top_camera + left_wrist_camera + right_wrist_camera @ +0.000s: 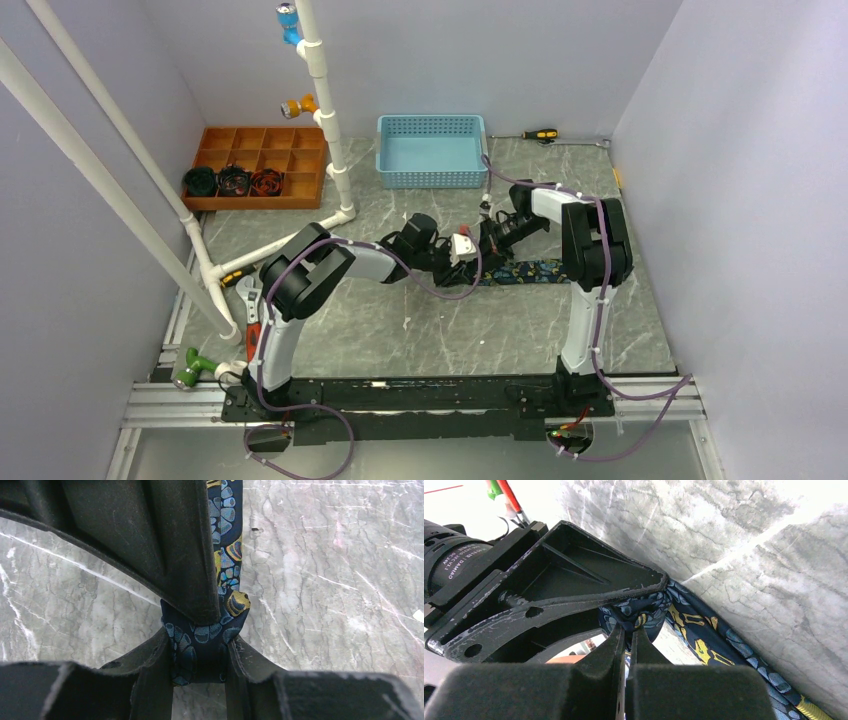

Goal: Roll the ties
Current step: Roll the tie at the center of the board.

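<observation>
A dark navy paisley tie lies flat on the marble table, running right from where both grippers meet. My left gripper is partly open around the tie's folded end; in the left wrist view the fabric is bunched between its fingers. My right gripper is shut on the same fold from the other side. In the right wrist view its fingertips pinch the bunched cloth, and the rest of the tie trails off to the lower right. The two grippers touch or nearly touch.
A blue plastic basket stands behind the grippers. A wooden compartment tray at the back left holds three dark rolled bundles. White pipes cross the left side. A screwdriver lies by the back wall.
</observation>
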`<state>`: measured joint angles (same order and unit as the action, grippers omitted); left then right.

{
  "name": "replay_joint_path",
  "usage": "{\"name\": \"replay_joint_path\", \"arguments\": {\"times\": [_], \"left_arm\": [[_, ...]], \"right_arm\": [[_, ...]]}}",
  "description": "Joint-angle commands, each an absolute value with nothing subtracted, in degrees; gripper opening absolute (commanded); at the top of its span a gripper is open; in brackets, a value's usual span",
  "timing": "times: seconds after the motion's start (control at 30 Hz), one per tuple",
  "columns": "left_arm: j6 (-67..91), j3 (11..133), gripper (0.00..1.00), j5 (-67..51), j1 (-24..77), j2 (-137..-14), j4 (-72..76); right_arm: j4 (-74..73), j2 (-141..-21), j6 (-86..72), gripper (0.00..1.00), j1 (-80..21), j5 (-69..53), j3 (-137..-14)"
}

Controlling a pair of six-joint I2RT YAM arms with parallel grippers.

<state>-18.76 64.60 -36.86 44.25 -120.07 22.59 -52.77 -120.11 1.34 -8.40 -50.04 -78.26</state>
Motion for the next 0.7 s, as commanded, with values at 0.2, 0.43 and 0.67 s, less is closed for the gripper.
{"name": "replay_joint_path", "arguments": {"times": [0.2,0.43,0.67], "left_arm": [[-19.8,55.6,0.64,-41.4,41.2,-121.9,21.6],[-16.2,56.4,0.74,-44.8,41.9,-125.8,36.4],[-10.4,60.6,0.66,-44.0,42.9,-131.0,41.8]], "right_arm": [[-48.9,-126.4,6.5,0.0,-7.2,-29.0,-77.9],[-50.7,-127.7,3.8,0.0,-7.6,-25.8,-80.8],[-51.3,-127.5,4.5,0.0,-9.8,-23.8,-81.3]]}}
